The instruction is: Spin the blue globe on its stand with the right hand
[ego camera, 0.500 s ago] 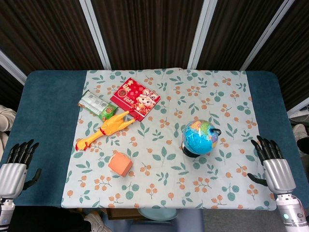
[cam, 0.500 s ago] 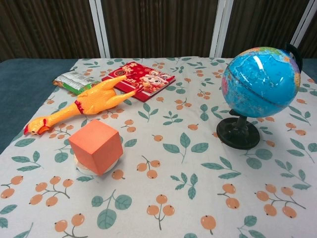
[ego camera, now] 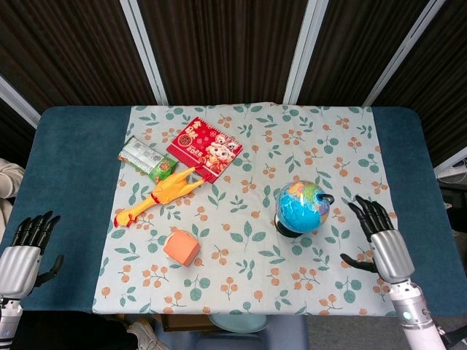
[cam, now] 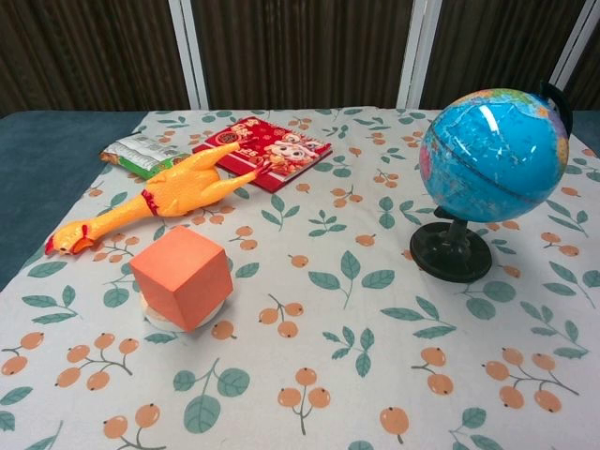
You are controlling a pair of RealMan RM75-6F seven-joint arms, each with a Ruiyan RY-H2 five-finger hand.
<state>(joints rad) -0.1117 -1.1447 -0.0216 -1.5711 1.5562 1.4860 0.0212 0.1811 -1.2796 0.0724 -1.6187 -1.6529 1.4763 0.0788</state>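
We see the right hand (ego camera: pixel 381 235) empty, fingers spread and pointing away from us, palm down over the table's (ego camera: pixel 73 160) floral cloth (ego camera: pixel 292 131). The blue globe (ego camera: pixel 301 207) stands upright on its black stand (cam: pixel 451 253) just to that hand's left, not touched. Our left hand (ego camera: pixel 22 251) is likewise splayed and empty at the table's near edge.

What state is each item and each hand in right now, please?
Globe: upright on its stand, untouched.
Right hand: open, beside the globe, apart from it.
Left hand: open, at the table edge.
Rubber chicken: lying flat.
Orange cube: resting on a white disc.
Red booklet: flat, closed.
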